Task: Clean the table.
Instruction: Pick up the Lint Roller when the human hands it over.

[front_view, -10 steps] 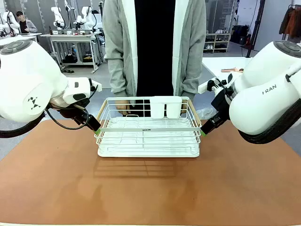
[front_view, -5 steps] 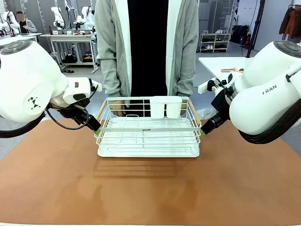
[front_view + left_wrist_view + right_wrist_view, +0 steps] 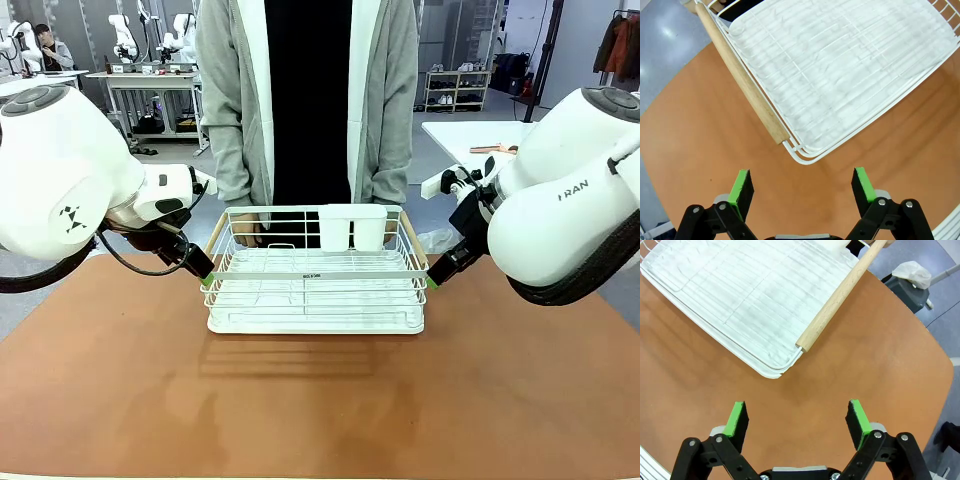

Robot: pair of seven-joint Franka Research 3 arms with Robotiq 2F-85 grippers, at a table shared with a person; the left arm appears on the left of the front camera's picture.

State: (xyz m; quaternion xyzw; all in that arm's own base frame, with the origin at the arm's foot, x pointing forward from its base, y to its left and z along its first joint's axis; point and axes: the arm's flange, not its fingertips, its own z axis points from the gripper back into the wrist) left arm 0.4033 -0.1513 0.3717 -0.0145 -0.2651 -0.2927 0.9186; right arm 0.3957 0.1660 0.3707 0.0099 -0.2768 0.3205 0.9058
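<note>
Table spreads from 9 to 3 o'clock in the front view and carries the rack just toward 12 of centre. To clear it well, I judge I should close on both wooden handles at once, mid-length, and lift level. My left gripper gapes wide, with the left handle untouched at 11. My right gripper gapes too, with the right handle at 1. Whether the person holds the far rim I cannot tell, because wires hide it.
</note>
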